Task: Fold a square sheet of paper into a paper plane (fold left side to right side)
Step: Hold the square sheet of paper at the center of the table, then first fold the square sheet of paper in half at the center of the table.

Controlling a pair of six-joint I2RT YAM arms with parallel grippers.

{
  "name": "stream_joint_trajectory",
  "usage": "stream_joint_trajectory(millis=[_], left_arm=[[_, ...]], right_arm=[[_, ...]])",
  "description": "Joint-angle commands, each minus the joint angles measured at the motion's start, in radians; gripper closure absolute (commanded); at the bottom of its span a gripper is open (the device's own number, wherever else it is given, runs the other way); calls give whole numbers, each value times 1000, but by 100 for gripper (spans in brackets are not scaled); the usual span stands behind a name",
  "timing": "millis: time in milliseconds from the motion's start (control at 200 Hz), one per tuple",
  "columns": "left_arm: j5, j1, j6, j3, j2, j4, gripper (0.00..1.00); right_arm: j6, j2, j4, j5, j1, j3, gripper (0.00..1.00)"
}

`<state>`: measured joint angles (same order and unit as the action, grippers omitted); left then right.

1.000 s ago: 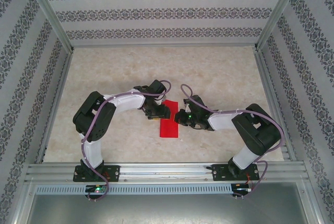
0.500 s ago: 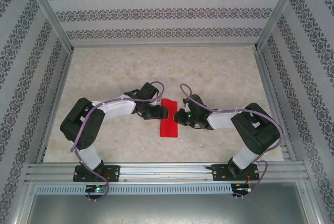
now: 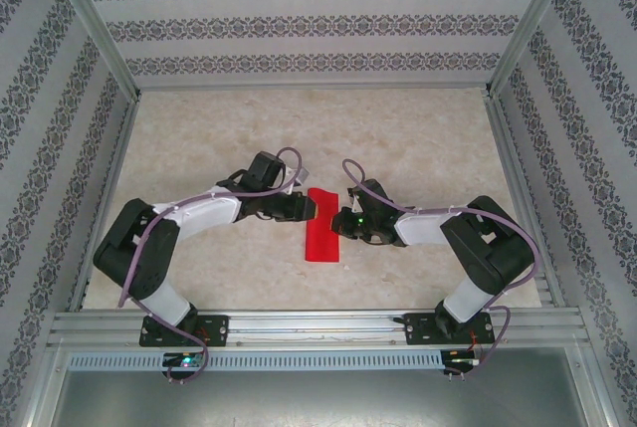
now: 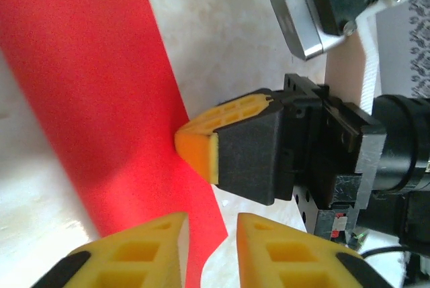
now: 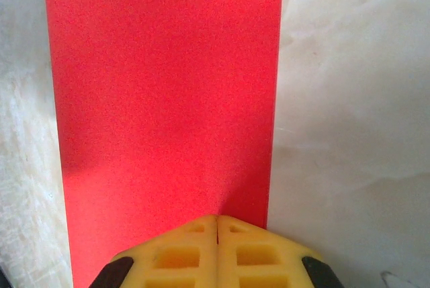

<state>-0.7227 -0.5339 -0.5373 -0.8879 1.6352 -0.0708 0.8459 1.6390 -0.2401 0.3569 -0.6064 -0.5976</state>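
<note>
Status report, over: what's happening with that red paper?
Right gripper shut, tip on paper. Left gripper slightly open at its edge. Paper a narrow strip, flat on table. Nothing in the way.

The square sheet of paper (image 3: 321, 226), plain bright red and unmarked, appears here as a long narrow rectangle rather than a square (whether it is doubled over cannot be made out). It lies flat on the pale marbled table (image 3: 418, 138), near the middle of the surface, its long axis running from the near side toward the far side with a slight tilt. Seen close from the right wrist, the paper (image 5: 164, 100) has straight, clean long edges and an even, uncreased face; from the left wrist it crosses the view as a diagonal red band (image 4: 87, 86).
</note>
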Motion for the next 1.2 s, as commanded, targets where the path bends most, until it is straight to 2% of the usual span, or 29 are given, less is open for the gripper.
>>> stream_joint_trajectory(millis=[0, 150, 280, 630, 949, 1194], left_arm=[[-86, -18, 3, 6, 50, 94, 78], [-80, -20, 21, 8, 119, 116, 81], [-21, -21, 43, 3, 159, 81, 82], [96, -12, 50, 37, 178, 60, 84], [108, 9, 37, 102, 173, 73, 86], [103, 57, 42, 138, 133, 72, 86]], right_arm=[[-24, 46, 152, -68, 1, 22, 100], [-27, 49, 163, -68, 1, 17, 100], [-32, 51, 172, -70, 1, 13, 100], [-51, 55, 218, -88, 2, 5, 100], [-60, 55, 236, -96, 10, 12, 100], [-62, 47, 239, -99, 16, 18, 100]])
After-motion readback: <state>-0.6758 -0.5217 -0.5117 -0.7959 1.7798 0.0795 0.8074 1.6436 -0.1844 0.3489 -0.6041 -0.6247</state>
